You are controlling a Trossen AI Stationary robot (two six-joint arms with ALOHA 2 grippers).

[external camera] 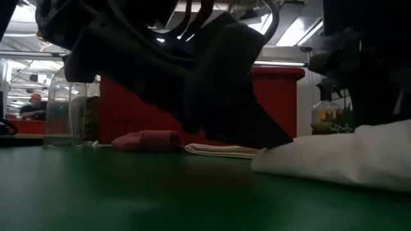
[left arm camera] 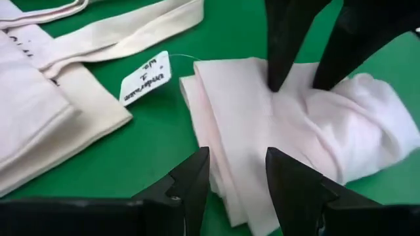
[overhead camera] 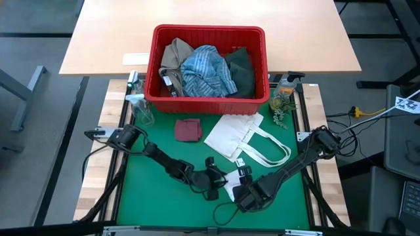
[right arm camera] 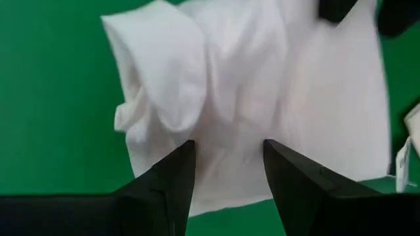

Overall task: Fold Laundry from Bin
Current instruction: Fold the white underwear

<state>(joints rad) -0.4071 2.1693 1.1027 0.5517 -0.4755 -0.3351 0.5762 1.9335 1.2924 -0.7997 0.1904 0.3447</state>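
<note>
A small white cloth [left arm camera: 295, 137] lies crumpled and partly folded on the green mat [overhead camera: 151, 190] near the table's front edge, also seen in the right wrist view [right arm camera: 262, 85]. My left gripper [left arm camera: 236, 170] is open and low, its fingers straddling the cloth's folded edge. My right gripper [right arm camera: 226, 164] is open and points down over the cloth's middle. A maroon cloth [overhead camera: 188, 129] lies flat farther back. The red bin [overhead camera: 210, 29] at the far side holds a striped shirt [overhead camera: 207, 72], a tan garment and a dark green garment. My left gripper has its fingers over the cloth's layered edge [left arm camera: 216, 164]; whether they touch it I cannot tell. My right gripper comes from above, and its open fingertips [left arm camera: 275, 72] stand on the cloth's upper face near its middle [left arm camera: 295, 105]. The cloth lies on the mat.
A flat white tote bag [overhead camera: 243, 134] with loop handles lies just behind the white cloth. A clear bottle [overhead camera: 141, 108] stands at the mat's far left. A spray bottle and small plant [overhead camera: 283, 98] stand at the far right.
</note>
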